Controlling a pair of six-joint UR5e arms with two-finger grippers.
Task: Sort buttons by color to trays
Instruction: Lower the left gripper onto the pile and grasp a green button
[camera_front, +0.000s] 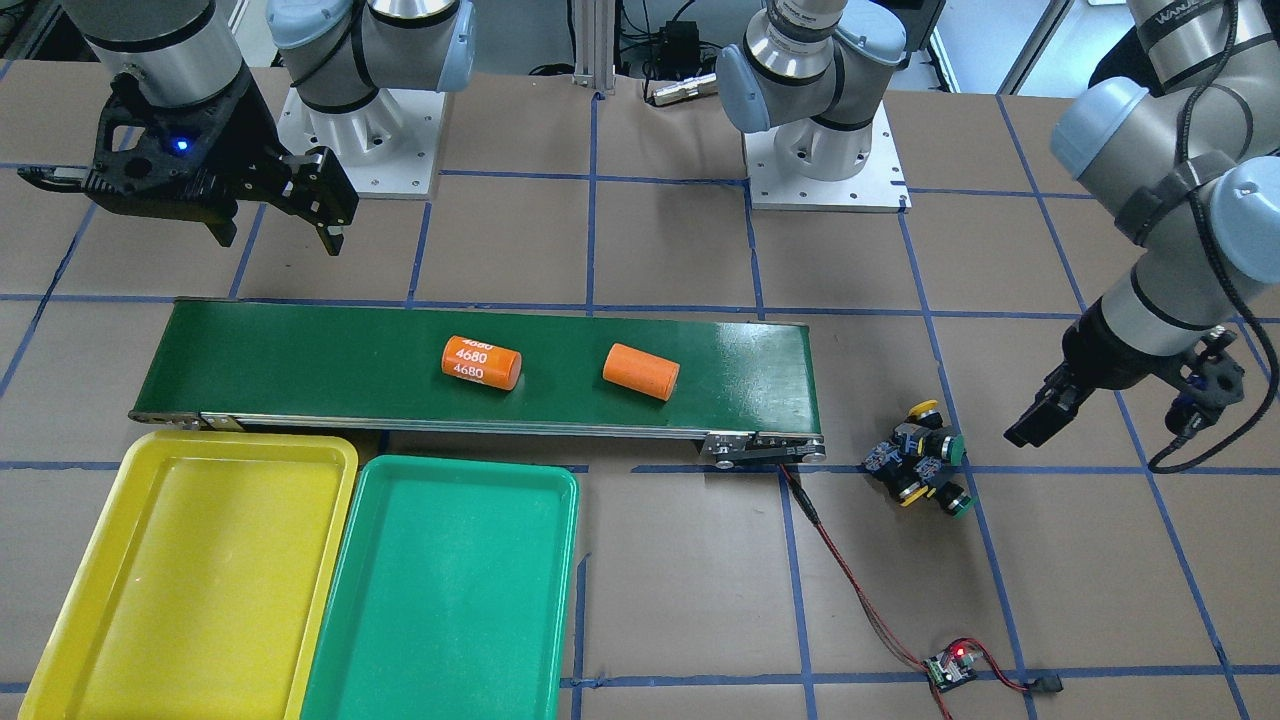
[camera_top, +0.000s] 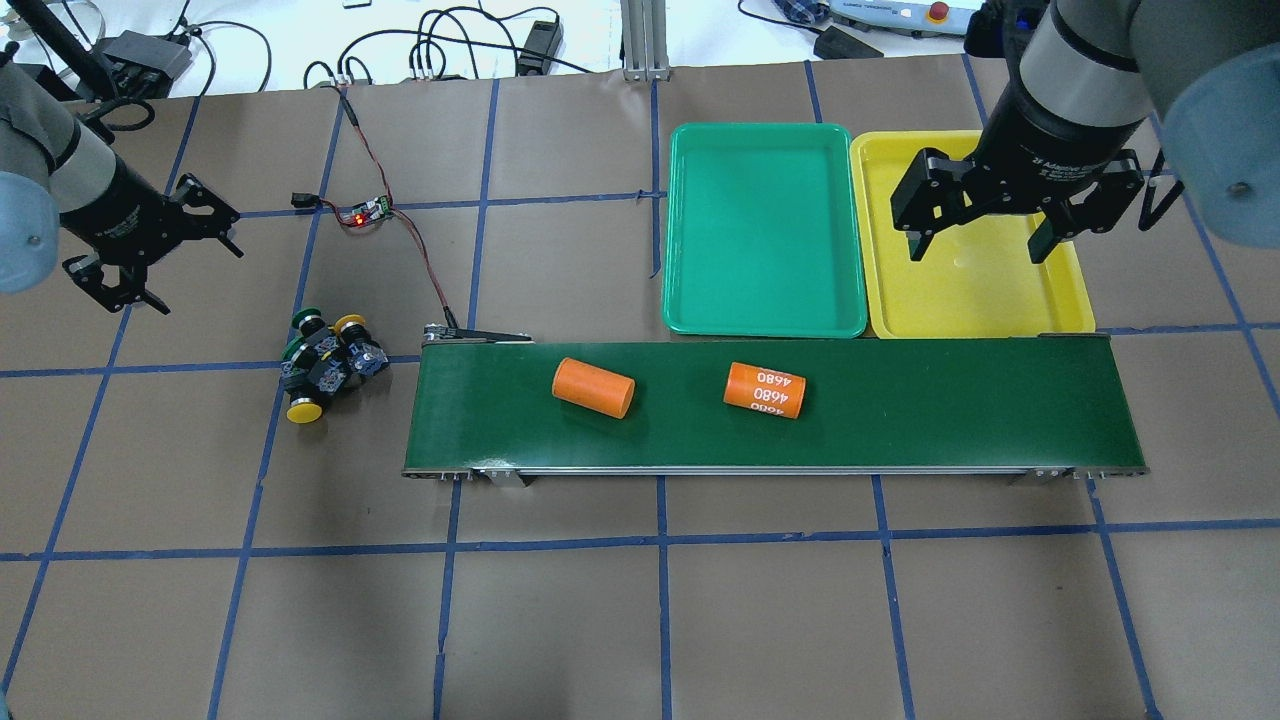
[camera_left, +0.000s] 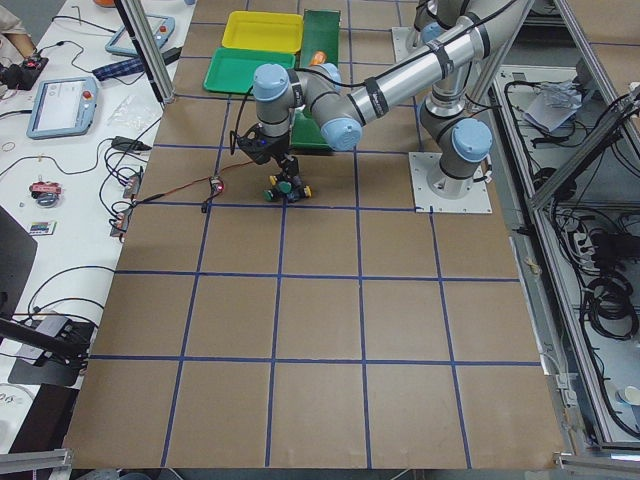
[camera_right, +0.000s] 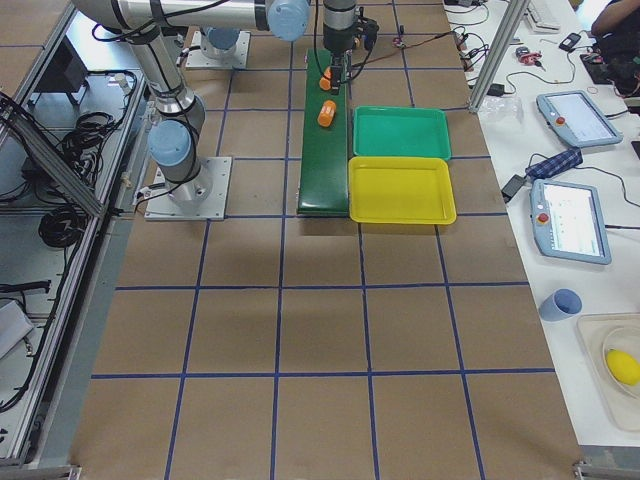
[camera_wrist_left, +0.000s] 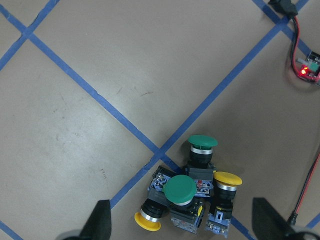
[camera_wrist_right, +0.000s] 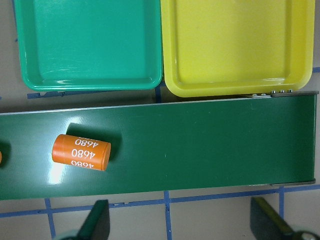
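Four buttons (camera_top: 322, 362) on table (camera_top: 600, 600), outside green tray (camera_top: 765, 235), yellow tray (camera_top: 985, 295).

Buttons (camera_top: 325, 362) just beside belt (camera_top: 900, 420) end

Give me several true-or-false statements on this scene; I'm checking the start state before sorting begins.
Both the yellow tray and the green tray are empty. True.
The four buttons lie on the conveyor belt. False: they cluster on the table beyond the belt's end.
An orange cylinder printed 4680 lies on the belt. True.
The left gripper holds a green button. False: it is open and holds nothing.
The right gripper is open. True.
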